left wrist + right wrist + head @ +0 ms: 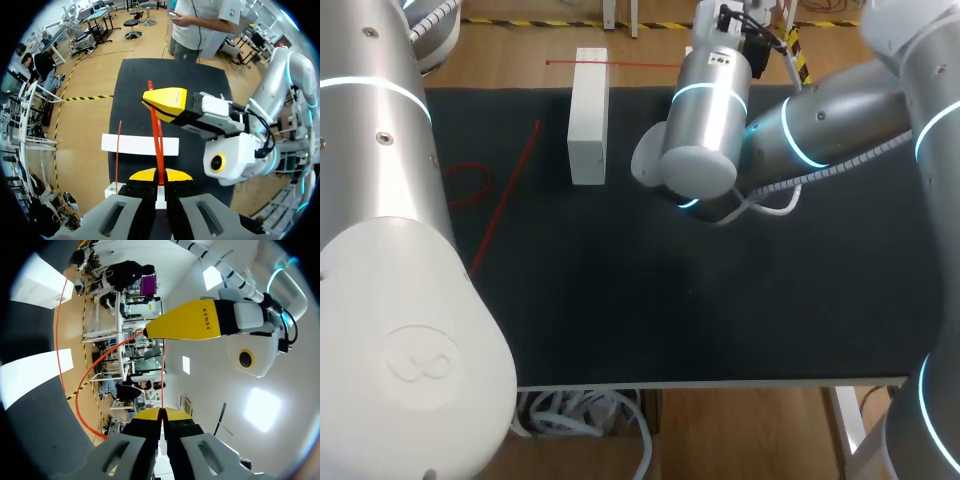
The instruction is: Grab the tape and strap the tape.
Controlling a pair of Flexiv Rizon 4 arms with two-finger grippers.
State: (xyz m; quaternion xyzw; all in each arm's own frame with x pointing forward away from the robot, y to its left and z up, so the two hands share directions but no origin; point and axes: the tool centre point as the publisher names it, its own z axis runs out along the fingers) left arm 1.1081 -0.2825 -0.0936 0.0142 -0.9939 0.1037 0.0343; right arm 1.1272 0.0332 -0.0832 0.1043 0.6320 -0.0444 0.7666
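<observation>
Two grippers have hold of the red tape (158, 140): your left gripper (160, 176) is pinched tight on it, and your right gripper (161, 415) is likewise closed on a thin run of it. The tape stretches from one gripper to the other above the black table (720, 300), with slack curving away in a loop and more red lengths lying on the table's left side. The grabbing looks done to me. The strapping does not: the white box (588, 115) on the far side sits bare, with nothing wrapped round it
</observation>
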